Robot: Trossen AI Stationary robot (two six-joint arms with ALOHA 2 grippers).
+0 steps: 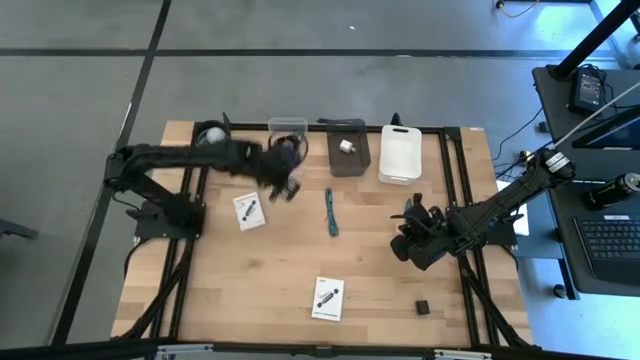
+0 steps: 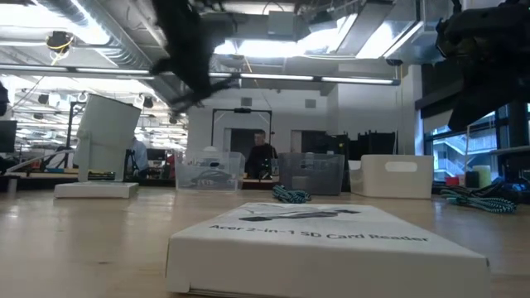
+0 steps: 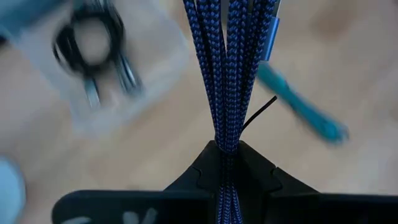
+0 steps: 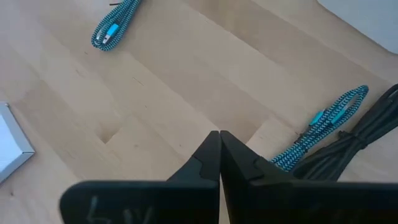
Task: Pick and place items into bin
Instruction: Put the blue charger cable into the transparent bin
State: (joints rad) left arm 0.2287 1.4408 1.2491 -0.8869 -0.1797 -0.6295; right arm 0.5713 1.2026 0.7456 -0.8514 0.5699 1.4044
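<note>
With the purple braided cable [image 3: 230, 68] pinched between the left gripper's [image 3: 226, 149] clenched jaws, dangling just beside the clear bin [image 1: 288, 135], centre over it before releasing, while the right gripper [image 4: 219, 149] waits, closed and empty.

I see even, bright overhead light, soft shadows. Low view: ceiling lights [image 2: 315, 50] glare at top, near white box [image 2: 331, 240] soft-focus. Left wrist view: background smeared by motion blur, purple cable [image 3: 230, 68] sharp.

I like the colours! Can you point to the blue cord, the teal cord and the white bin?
blue cord [image 3: 231, 68], left wrist view, middle of the strands.
teal cord [image 1: 330, 212], high view, its middle.
white bin [image 1: 400, 176], high view, near rim.
</note>
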